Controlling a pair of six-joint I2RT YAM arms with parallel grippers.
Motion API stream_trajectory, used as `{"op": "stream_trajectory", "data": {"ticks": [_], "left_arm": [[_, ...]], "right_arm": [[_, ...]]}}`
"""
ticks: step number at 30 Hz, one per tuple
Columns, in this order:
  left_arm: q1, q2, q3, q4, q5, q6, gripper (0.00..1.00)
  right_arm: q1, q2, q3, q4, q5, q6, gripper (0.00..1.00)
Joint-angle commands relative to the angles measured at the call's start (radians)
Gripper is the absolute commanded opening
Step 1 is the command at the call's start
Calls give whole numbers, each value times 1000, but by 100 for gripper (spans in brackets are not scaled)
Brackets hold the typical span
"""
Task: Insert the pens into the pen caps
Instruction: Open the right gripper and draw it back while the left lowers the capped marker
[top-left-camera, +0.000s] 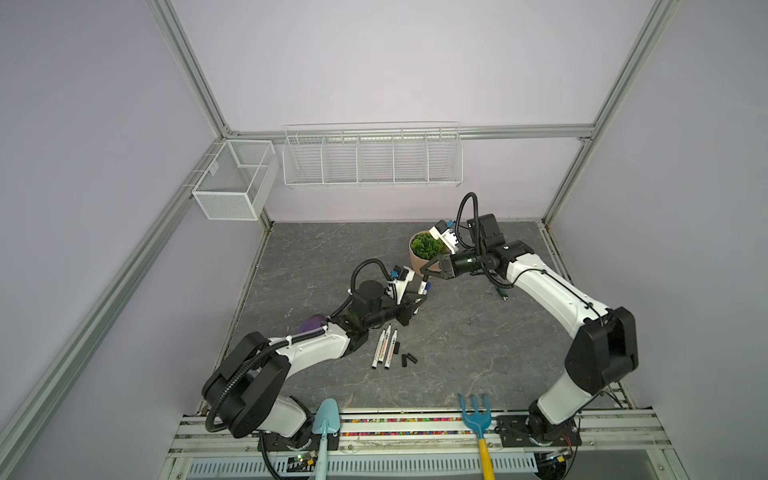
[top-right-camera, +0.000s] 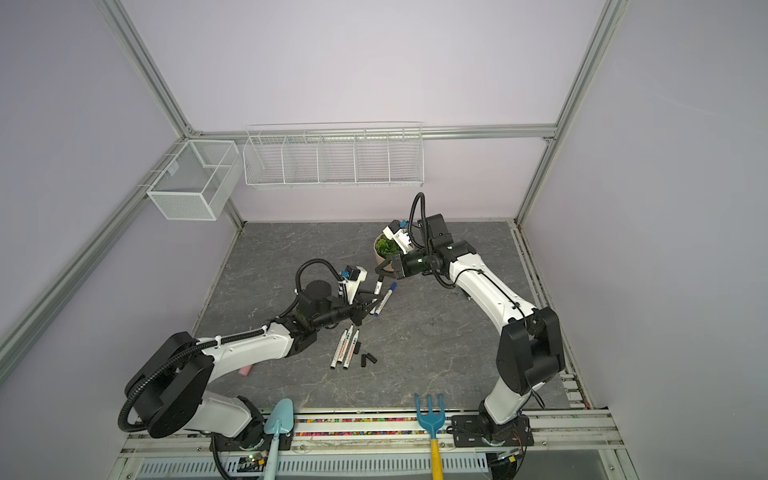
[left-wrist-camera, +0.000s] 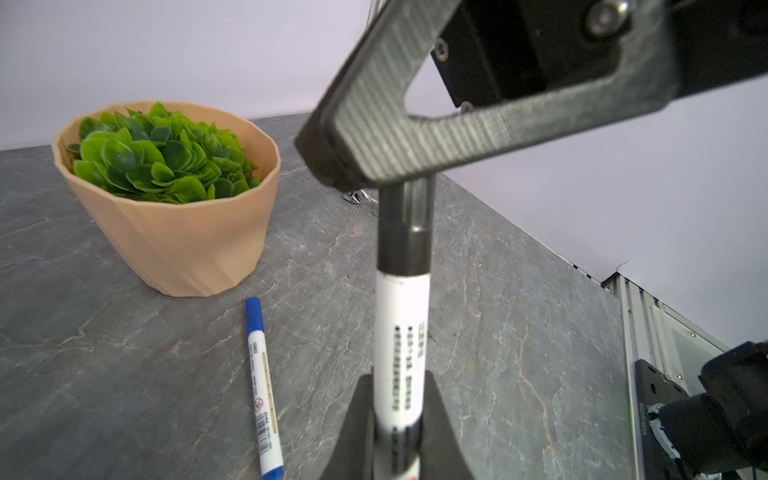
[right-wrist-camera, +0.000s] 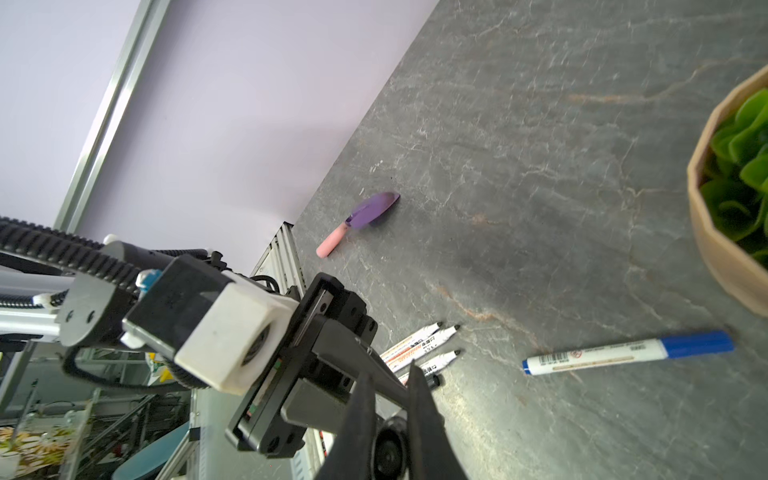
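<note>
In both top views, three uncapped pens (top-right-camera: 344, 351) lie side by side on the grey tabletop (top-right-camera: 436, 353), in the lower centre of the frame, tips toward the top of the frame. Three loose pen caps (top-right-camera: 364, 360), all black, lie immediately right of them: one beside the rightmost barrel, two close together slightly lower.

Above this group, near frame centre, the left end effector (left-wrist-camera: 398, 386) is closed on the held pen (left-wrist-camera: 401, 340). In the left wrist view its two fingers (left-wrist-camera: 357, 419) press on opposite sides of the white printed barrel, near the end opposite the cap. The pen is clear of the tabletop and points toward the right end effector (top-right-camera: 380, 271).

The blue pen (left-wrist-camera: 262, 386) lies flat on the tabletop beside the held pen, not touching it. Its blue cap (left-wrist-camera: 253, 313) is fitted and points toward the plant pot (left-wrist-camera: 178, 249).

A black pen cap (left-wrist-camera: 405, 232) covers the upper end of the held pen. Whether it is fully seated cannot be determined. The right end effector, just above the left end effector in the top views, is closed on the far end of this cap, and its jaws stand nearly together. The plant pot stands on the tabletop directly above it in the frame.
</note>
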Motion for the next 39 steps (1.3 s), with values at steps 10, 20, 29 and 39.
{"op": "stream_trajectory", "data": {"ticks": [10, 20, 29, 39], "left_arm": [[16, 69, -73, 257, -150, -103, 0], [77, 112, 66, -211, -150, -70, 0], [106, 317, 330, -603, -189, -13, 0], [108, 444, 448, -689, -140, 37, 16]], "right_arm": [[-12, -136, 32, 82, -11, 268, 61], [-145, -227, -51, 16, 220, 279, 60], [-154, -190, -77, 23, 211, 296, 56], [-152, -201, -84, -17, 227, 252, 55]]}}
